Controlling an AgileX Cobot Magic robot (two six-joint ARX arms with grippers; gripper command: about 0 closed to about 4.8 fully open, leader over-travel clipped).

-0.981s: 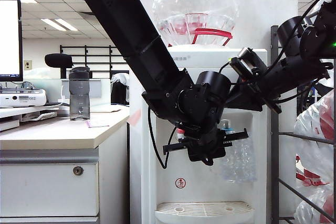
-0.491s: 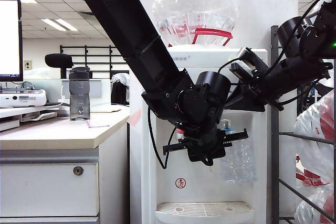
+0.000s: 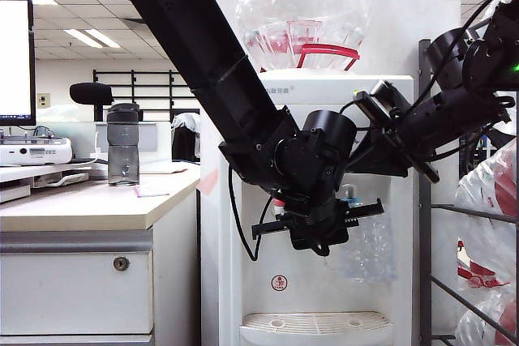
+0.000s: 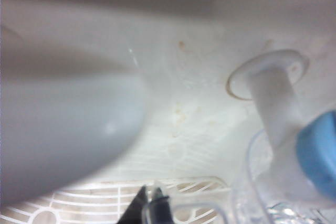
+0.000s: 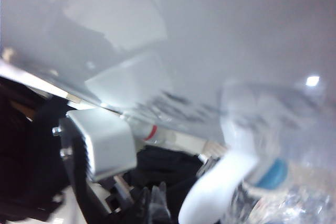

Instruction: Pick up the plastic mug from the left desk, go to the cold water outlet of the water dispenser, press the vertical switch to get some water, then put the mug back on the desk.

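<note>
Two grippers (image 3: pixel 324 228) (image 5: pixel 152 203) — white water dispenser (image 3: pixel 389 111), office behind.

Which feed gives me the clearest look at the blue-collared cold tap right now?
The left wrist view: the cold water outlet fills its corner, blue collar and white stem clear, just above the plastic mug. The right wrist view shows it blurred. The exterior view shows only a sliver behind the left arm.

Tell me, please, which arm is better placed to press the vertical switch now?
The right. Its tool is free beside the vertical switch of the cold water outlet. The left tool is occupied: it holds the plastic mug under that outlet.
</note>
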